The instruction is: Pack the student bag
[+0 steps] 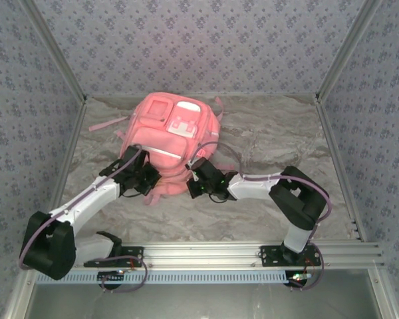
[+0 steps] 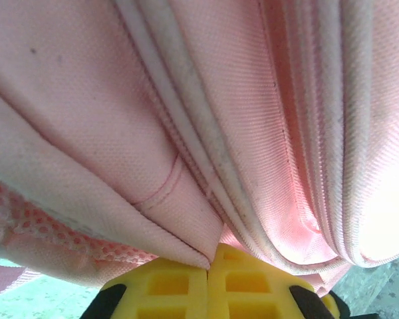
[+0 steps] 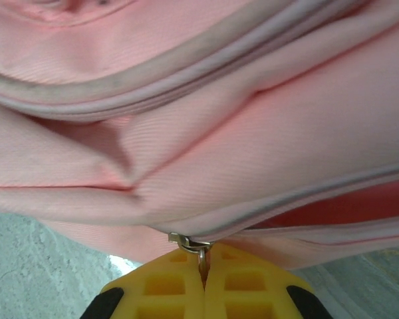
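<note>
Pink fabric marks the student bag (image 1: 169, 139), lying on the marbled bench (image 1: 272, 143) in the top view with its pocketed front up; the left arm (image 1: 86, 199) and right arm (image 1: 259, 186) reach in from the near rail; the left jaws sit against the bag's near-left edge and the right jaws against its near-right edge, so the bag lies between both sets and stretches away beyond them; a pink strap (image 1: 106, 124) trails on the bench far to the left of the left jaws.

From the left wrist, the yellow pads (image 2: 179, 286) of the left jaws are pressed together with no gap; a folded edge of the bag's fabric runs down into the line where they meet, pinched there; pale piping (image 2: 186, 119) curves above the jaws, and pink mesh (image 2: 40, 229) hangs to their left.

From the right wrist, the right jaws are likewise closed tight, holding the small metal zip pull (image 3: 189, 244) between the pad tips; the bag's zip track (image 3: 186, 73) crosses above them; grey bench shows to the lower left.
</note>
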`<state>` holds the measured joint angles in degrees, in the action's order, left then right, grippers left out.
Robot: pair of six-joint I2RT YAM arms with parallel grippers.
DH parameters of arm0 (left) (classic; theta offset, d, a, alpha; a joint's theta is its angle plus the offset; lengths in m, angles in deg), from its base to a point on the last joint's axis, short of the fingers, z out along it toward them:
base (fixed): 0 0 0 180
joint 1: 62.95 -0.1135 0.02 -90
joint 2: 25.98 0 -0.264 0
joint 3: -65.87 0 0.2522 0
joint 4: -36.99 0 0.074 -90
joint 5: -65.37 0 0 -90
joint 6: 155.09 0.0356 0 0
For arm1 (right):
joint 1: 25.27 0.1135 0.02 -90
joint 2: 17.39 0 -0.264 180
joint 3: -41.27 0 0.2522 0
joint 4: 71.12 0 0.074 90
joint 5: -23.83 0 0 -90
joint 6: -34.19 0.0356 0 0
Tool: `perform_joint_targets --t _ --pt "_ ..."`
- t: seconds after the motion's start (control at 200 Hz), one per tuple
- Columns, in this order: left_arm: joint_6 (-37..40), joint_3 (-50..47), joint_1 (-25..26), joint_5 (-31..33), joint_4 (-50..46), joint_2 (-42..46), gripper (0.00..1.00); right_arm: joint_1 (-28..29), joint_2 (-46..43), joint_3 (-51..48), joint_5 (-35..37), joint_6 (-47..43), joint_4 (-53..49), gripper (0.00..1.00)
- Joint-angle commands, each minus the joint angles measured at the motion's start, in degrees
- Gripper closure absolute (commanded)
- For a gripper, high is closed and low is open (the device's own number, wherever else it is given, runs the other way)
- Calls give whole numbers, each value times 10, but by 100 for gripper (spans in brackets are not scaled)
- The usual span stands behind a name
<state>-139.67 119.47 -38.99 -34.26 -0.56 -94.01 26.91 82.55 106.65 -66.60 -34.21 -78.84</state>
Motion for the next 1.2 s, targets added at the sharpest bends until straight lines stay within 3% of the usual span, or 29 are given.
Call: perform_joint_targets --t 0.0,0.495,0.774,0.919,1.009,1.199 --pt "8 -17 -20 25 -48 30 100 -22 -3 -2 20 -1 -34 100" --pt "31 -29 -35 17 -64 59 100 -98 35 35 8 -16 -56 100" --pt "30 -34 -37 12 -59 57 100 -165 68 65 -20 48 -46 100" --pt "39 -24 -33 -4 -29 33 100 -180 67 64 3 75 -45 100" --pt "49 8 -11 -29 -10 -12 100 -191 62 53 20 92 -46 100" --pt "46 89 89 -62 34 -115 100 -224 27 -2 33 131 -25 100"
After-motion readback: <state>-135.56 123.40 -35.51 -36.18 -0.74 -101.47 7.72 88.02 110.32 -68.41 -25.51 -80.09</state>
